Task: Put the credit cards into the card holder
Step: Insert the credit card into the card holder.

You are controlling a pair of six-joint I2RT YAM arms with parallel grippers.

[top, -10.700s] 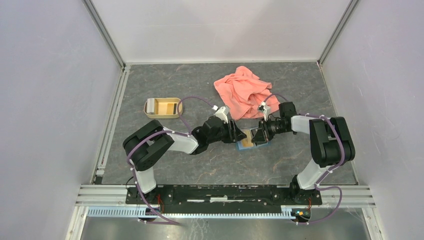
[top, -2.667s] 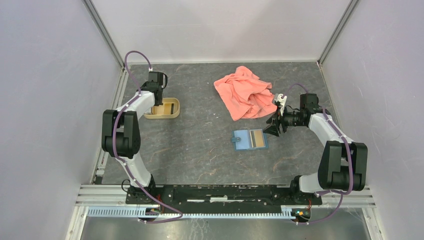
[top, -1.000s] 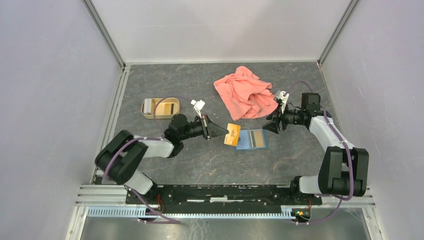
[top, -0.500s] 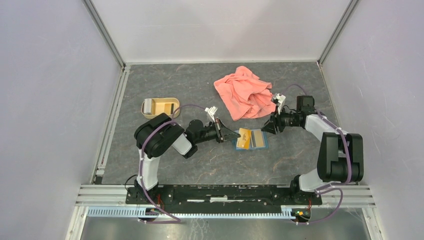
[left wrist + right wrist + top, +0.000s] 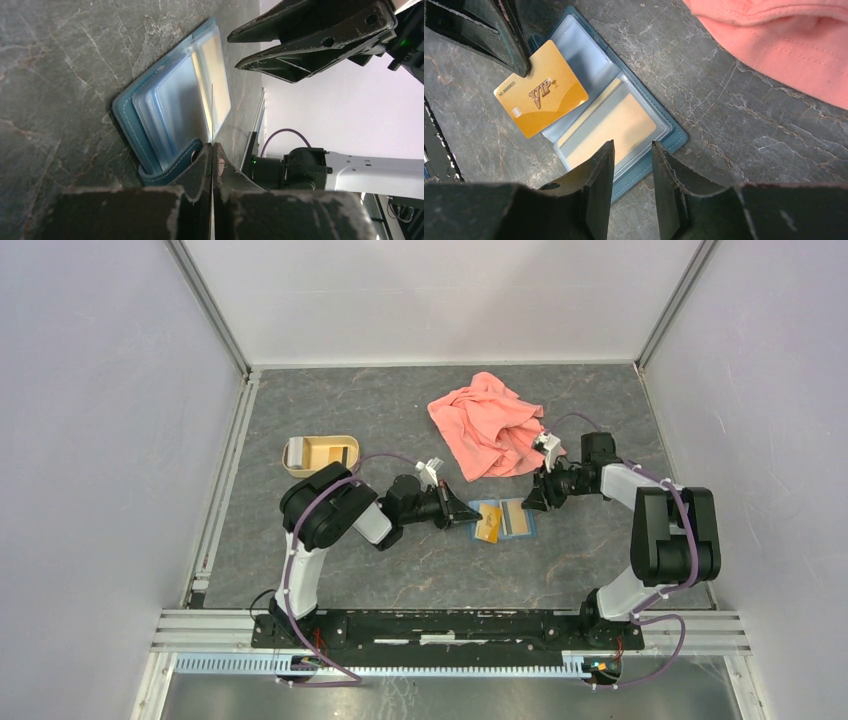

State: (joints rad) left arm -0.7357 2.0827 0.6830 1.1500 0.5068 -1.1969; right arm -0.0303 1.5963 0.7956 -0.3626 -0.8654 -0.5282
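Note:
The teal card holder [image 5: 508, 519] lies open on the table, and a tan credit card [image 5: 610, 125] sits under its right clear sleeve. My left gripper [image 5: 466, 514] is shut on a gold "VIP" credit card [image 5: 541, 95], held tilted over the holder's left half. In the left wrist view this card [image 5: 212, 112] shows edge-on as a thin line above the shut gripper [image 5: 212, 146], with the holder [image 5: 170, 105] just beyond. My right gripper [image 5: 633, 145] hovers at the holder's right edge, jaws a little apart with nothing between them. In the top view the right gripper [image 5: 527, 502] is beside the holder.
A tan tray [image 5: 322, 455] holding a greyish-white card [image 5: 297, 453] stands at the left. A salmon-pink cloth [image 5: 489, 433] lies crumpled behind the holder, close to my right arm. Both arms reach inward and nearly meet over the holder.
My left gripper carried the gold card rightward and now holds it over the holder's left half. My right gripper moved left to the holder's edge and its jaws narrowed.

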